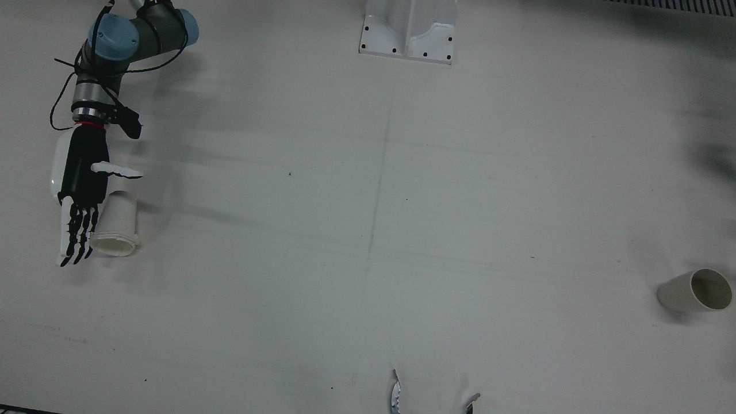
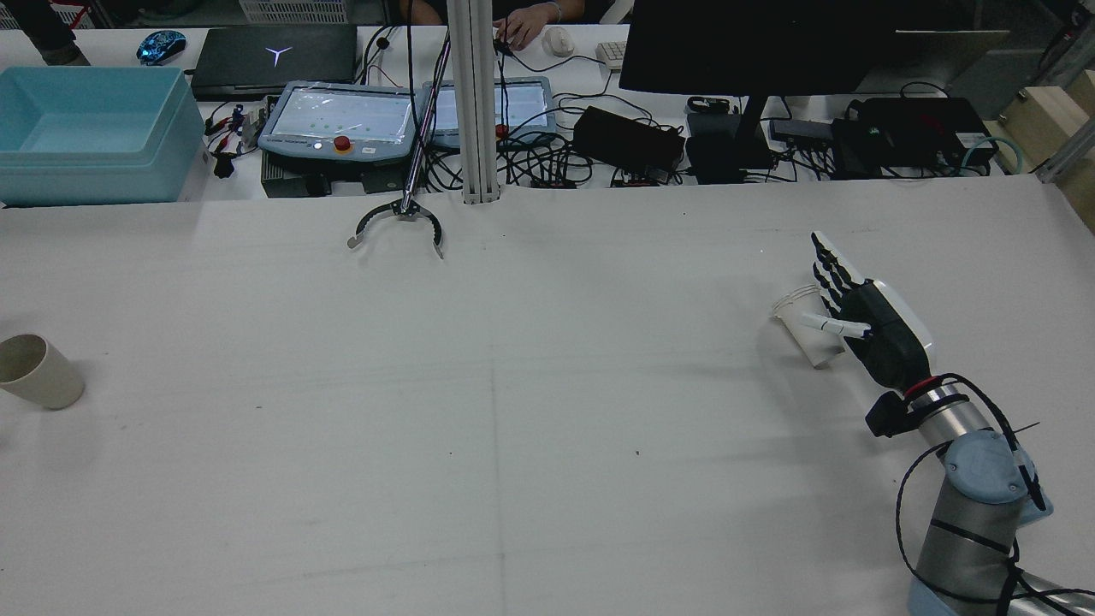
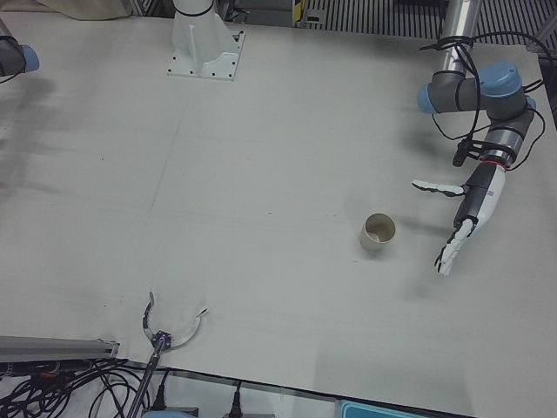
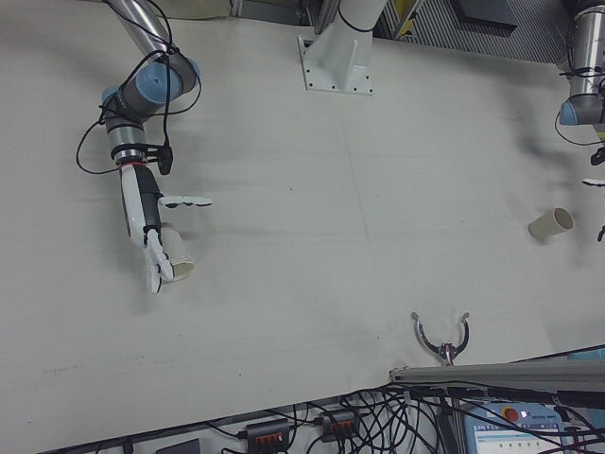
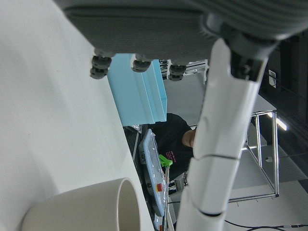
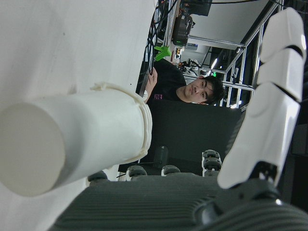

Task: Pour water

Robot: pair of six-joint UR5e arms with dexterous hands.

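Fingers (image 1: 77, 236) of the right hand (image 1: 80, 195) are spread apart, empty, beside a white paper cup (image 1: 115, 225) — rolled rim, lying on its side. Left hand (image 3: 470, 218) likewise splayed, near a beige cup (image 3: 378, 232).

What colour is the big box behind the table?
Light blue; the box shows best in the rear view.
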